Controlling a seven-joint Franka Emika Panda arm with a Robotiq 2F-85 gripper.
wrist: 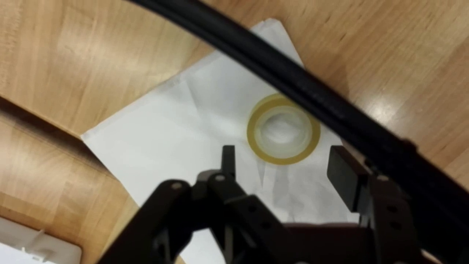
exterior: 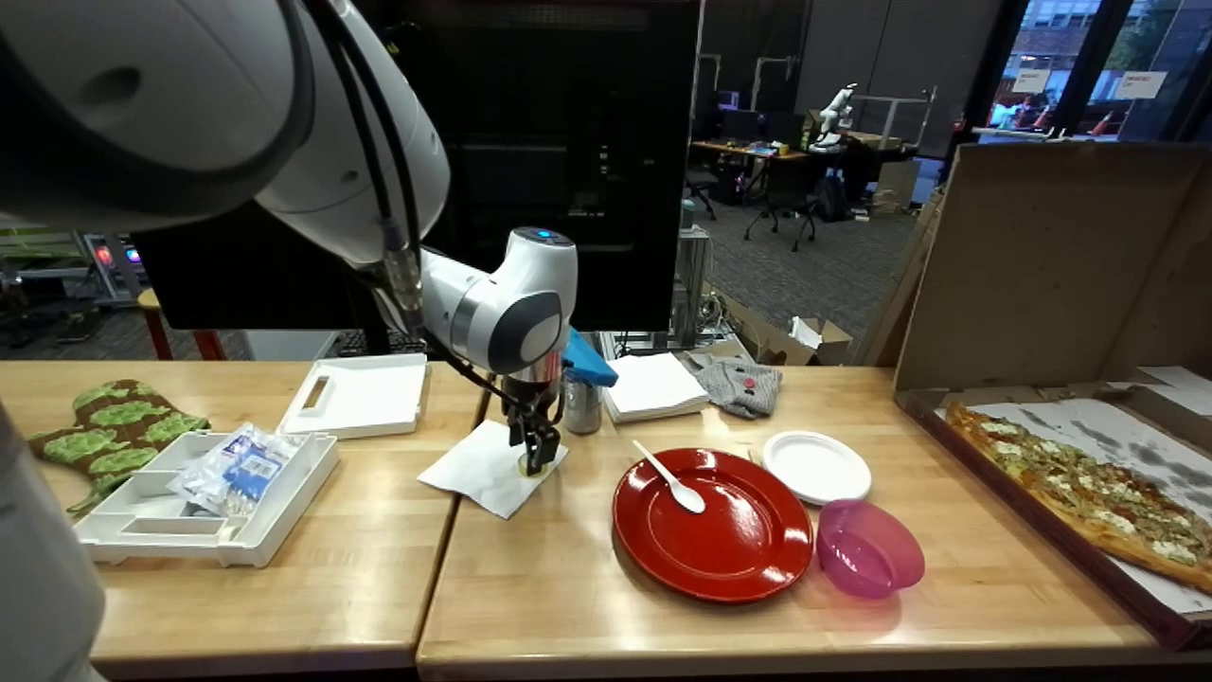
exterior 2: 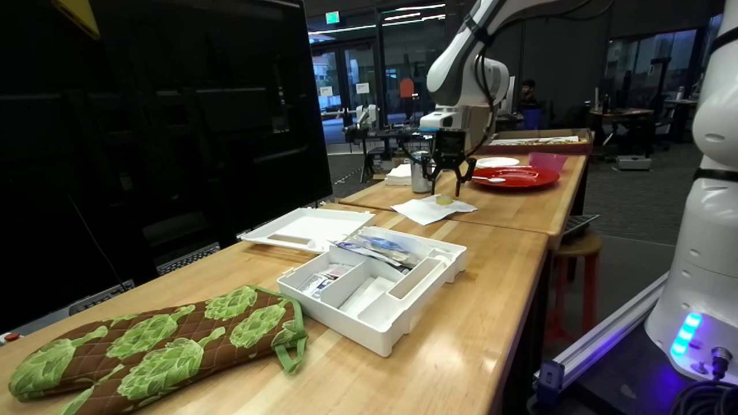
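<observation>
From left to right in an exterior view, we have the box (exterior: 295, 494) at nine o'clock from the gripper (exterior: 536, 461) and its lid (exterior: 374, 388) near ten, both well apart from it. Next lies the napkin (exterior: 478, 469) on the worktop (exterior: 530, 587), and on it the ring (wrist: 282, 161), yellowish, perhaps a tape roll. We judge the step in hand to be lining up over the ring. The gripper stands fairly wide with nothing between its fingers (wrist: 229, 159); in the wrist view the ring shows at twelve o'clock from their gap. As we see it, the next move calls for a slight correction and a straight drop, letting the fingers straddle the ring without catching the napkin. The arm (exterior: 327, 189) slopes in from eleven o'clock, its wrist (exterior: 542, 275) at twelve above the gripper, fingers pointing down to six; they hang low over the worktop. At one o'clock the can (exterior: 580, 409) stands near the gripper, and the plate (exterior: 705, 554) with its spoon (exterior: 688, 497) lies near four, well apart.
</observation>
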